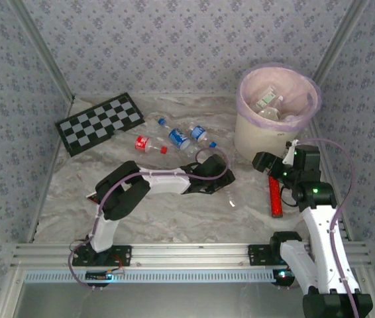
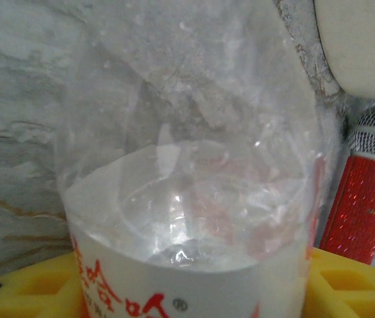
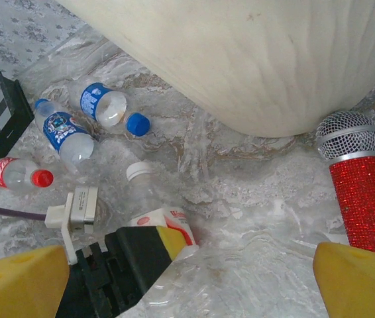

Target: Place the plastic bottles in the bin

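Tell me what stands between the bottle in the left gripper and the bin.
Nothing lies on the marble between the bottle and the bin. The right gripper hangs open close by the bin's near side and may crowd the lift; the red microphone lies off to the side.

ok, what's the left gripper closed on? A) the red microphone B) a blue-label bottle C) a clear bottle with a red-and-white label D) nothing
C: the left wrist view shows the clear bottle, red-and-white label, wedged between the yellow fingers of the left gripper; the red microphone lies apart.
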Motion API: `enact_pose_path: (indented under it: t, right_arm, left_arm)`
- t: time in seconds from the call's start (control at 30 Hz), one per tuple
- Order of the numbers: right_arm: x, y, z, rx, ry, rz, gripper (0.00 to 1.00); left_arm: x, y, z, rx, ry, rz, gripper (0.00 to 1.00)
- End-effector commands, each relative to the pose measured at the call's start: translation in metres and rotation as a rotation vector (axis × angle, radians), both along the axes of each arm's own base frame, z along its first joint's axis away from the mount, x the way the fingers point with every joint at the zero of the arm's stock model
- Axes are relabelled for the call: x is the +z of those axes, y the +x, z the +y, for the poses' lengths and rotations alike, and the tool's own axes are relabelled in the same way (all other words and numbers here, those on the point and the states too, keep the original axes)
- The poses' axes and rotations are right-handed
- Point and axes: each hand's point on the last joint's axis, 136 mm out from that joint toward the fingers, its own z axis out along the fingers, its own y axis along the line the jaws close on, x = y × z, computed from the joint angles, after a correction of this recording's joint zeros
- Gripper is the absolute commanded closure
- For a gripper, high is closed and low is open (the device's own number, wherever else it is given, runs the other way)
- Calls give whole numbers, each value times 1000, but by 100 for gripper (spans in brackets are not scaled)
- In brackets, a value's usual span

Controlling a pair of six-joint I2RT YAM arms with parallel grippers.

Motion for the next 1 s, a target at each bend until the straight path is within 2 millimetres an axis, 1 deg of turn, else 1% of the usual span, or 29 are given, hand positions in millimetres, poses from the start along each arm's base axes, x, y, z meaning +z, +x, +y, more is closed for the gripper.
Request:
enact_pose_path:
  t: [0.0, 0.03, 0.1, 0.17, 0.2, 0.23, 0.27, 0.33, 0.37, 0.43, 0.53, 0.6, 0.7, 0.77, 0.83, 0.97]
  right_arm:
    - [12, -1, 8, 47, 30, -38, 3]
    - [16, -1, 13, 71, 47, -47, 3]
    - [28, -2, 27, 149, 90, -82, 3]
    - [44, -5, 48, 279, 140, -124, 3]
    - [57, -10, 64, 386, 183, -174, 2]
    - [69, -17, 79, 495, 230, -223, 1]
    - [77, -23, 88, 565, 258, -249, 1]
    - [85, -27, 96, 636, 281, -272, 1]
    - [87, -28, 98, 657, 291, -276, 2]
    - [88, -27, 106, 708, 326, -270, 3]
    - [85, -25, 123, 789, 334, -273, 4]
    - [86, -26, 137, 836, 321, -285, 4]
    - [89, -24, 155, 879, 294, -307, 4]
    - [82, -12, 159, 846, 243, -293, 6]
    - [71, 2, 160, 808, 159, -275, 10]
    - [75, 13, 169, 816, 168, -310, 15]
  left_arm:
    - [35, 4, 16, -72, 42, -142, 44]
    - [46, 5, 18, -106, 39, -189, 44]
    - [72, 8, 25, -200, 43, -309, 44]
    - [96, 7, 35, -310, 69, -437, 41]
    - [108, 5, 41, -380, 83, -507, 39]
    - [118, 0, 46, -455, 89, -564, 38]
    - [124, -6, 51, -517, 90, -604, 37]
    - [140, -25, 60, -667, 60, -691, 36]
    - [146, -32, 65, -709, 53, -730, 35]
    - [155, -40, 76, -749, 59, -798, 35]
    - [161, -35, 89, -713, 77, -832, 35]
    - [162, -38, 88, -727, 61, -836, 35]
    - [165, -46, 82, -763, 11, -840, 34]
    - [168, -48, 80, -775, -13, -846, 32]
    - [172, -49, 78, -768, -27, -864, 27]
    - [176, -51, 77, -777, -34, -879, 25]
